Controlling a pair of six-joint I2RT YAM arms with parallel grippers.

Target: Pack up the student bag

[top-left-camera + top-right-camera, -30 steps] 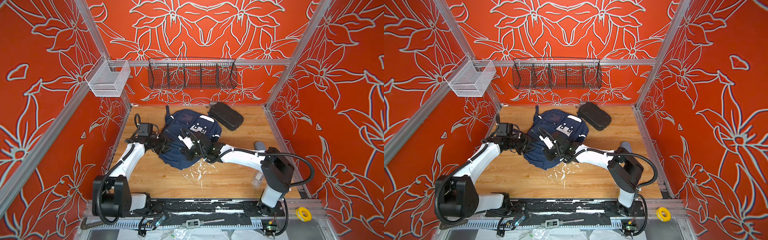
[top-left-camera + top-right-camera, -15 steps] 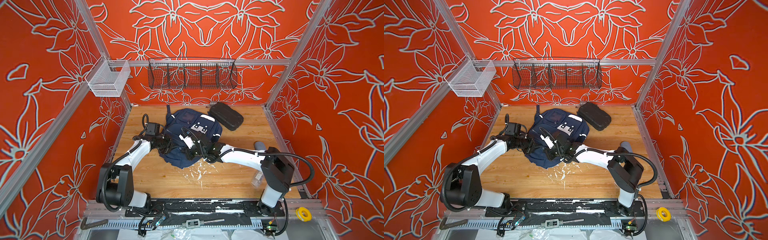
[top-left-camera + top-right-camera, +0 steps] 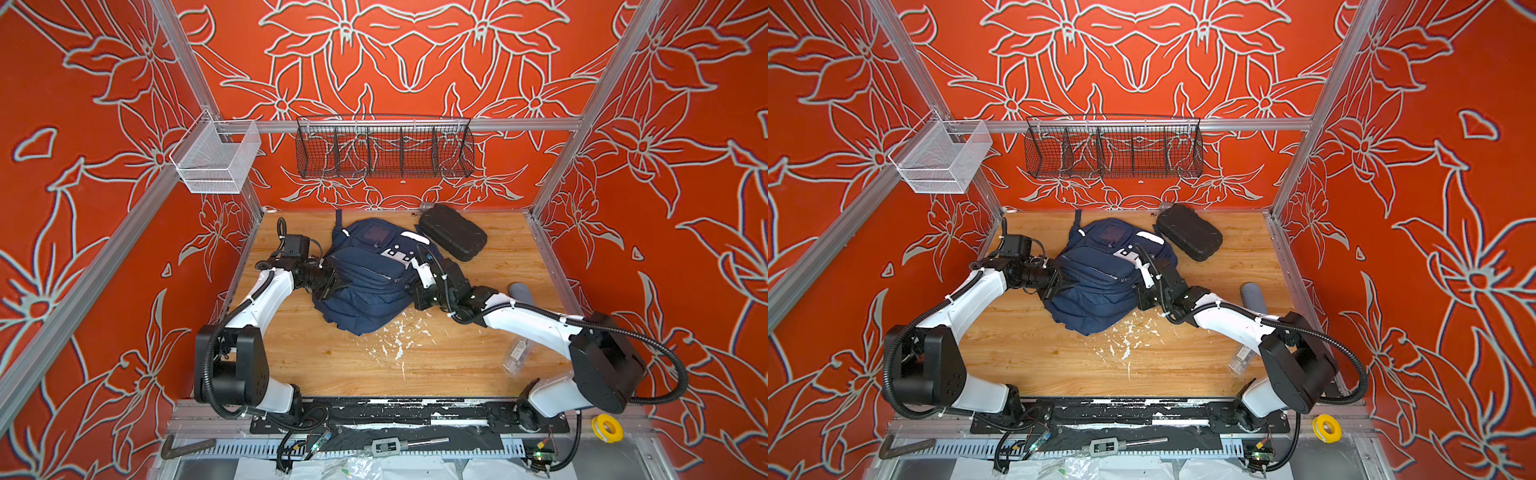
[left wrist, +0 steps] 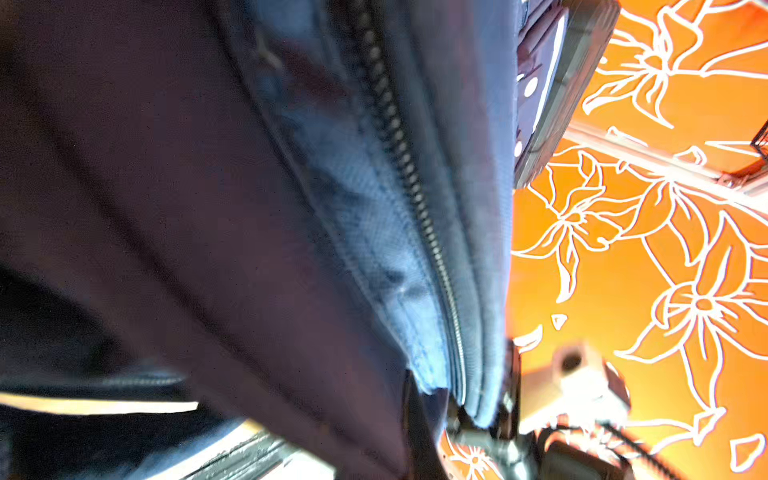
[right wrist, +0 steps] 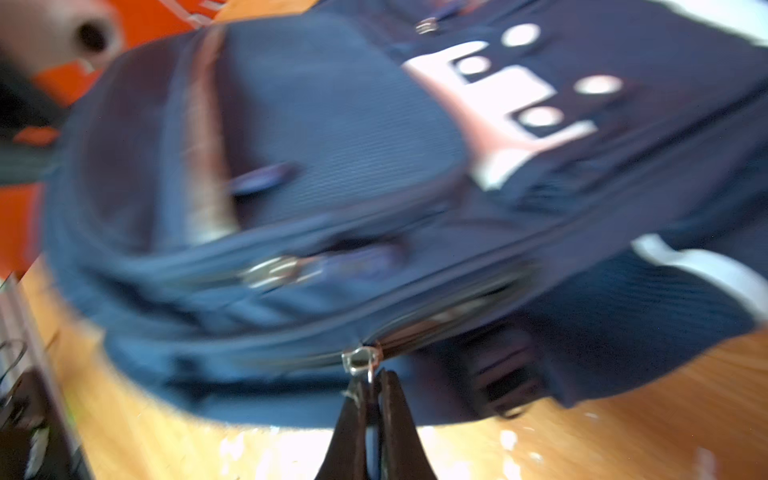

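**A:** Where are we?

**B:** We're looking down into a booth with red flowered walls (image 3: 415,62) and a wooden tabletop (image 3: 324,365).

**A:** What are the grippers doing?

**B:** In its wrist view, the right gripper (image 5: 372,388) has its tips pressed together on a small metal zip pull (image 5: 360,360) at the bag's edge. The left gripper (image 3: 334,286) is closed too, nipping a fold of navy fabric beside a zip on the bag's left edge. That wrist view is blurred, so we can't tell more.

**A:** Where is the bag?

**B:** The student bag (image 3: 370,282) lies flat mid-table between both arms. Its pockets and white dotted patch (image 3: 397,254) face up. Its long axis runs back to front, slightly slanted, with the bottom towards the back wall and the carry-loop end towards the arm bases.

**A:** What's around it?

**B:** The right wrist covers the bag's right edge. A black hard case (image 3: 452,232) sits just beside the bag's far right corner. A grey cylinder (image 3: 523,293) and a clear bottle (image 3: 517,355) lie near the right arm, the bottle partly under it. White flecks (image 3: 399,336) dot the wood in front of the bag. A black wire basket (image 3: 384,147) and a white mesh basket (image 3: 216,160) hang on the rails above.
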